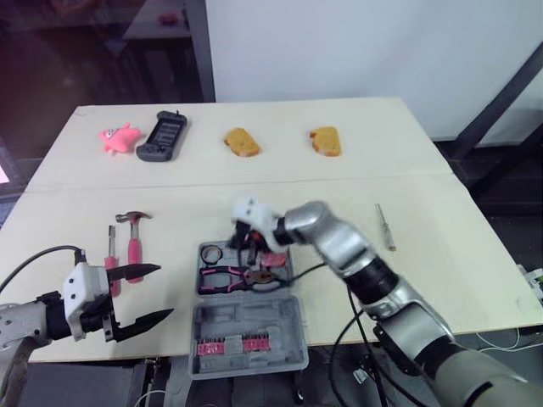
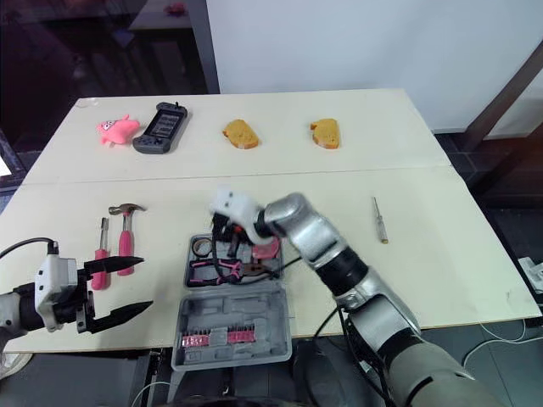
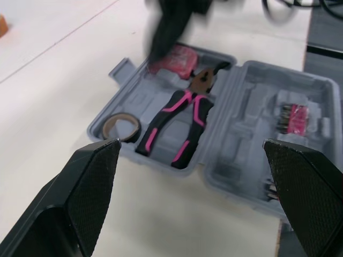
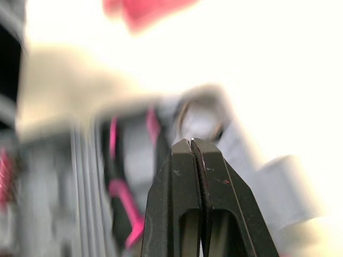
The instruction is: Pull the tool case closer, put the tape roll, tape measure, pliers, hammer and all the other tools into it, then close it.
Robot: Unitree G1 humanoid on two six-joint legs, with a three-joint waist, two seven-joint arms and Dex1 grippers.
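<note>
Left eye view: tool case [image 1: 254,318] open on tabletop [image 1: 441,254]; pliers [image 1: 231,277], tape roll [image 1: 211,253] inside case; hammer [image 1: 133,239] left of case; left fingers [image 1: 136,272] left of case, apart; right fingers [image 1: 246,241] above case.
Left wrist view: tape measure [image 3: 174,58] inside case (beside pliers' head).
Right wrist view: right fingers pressed together.
</note>
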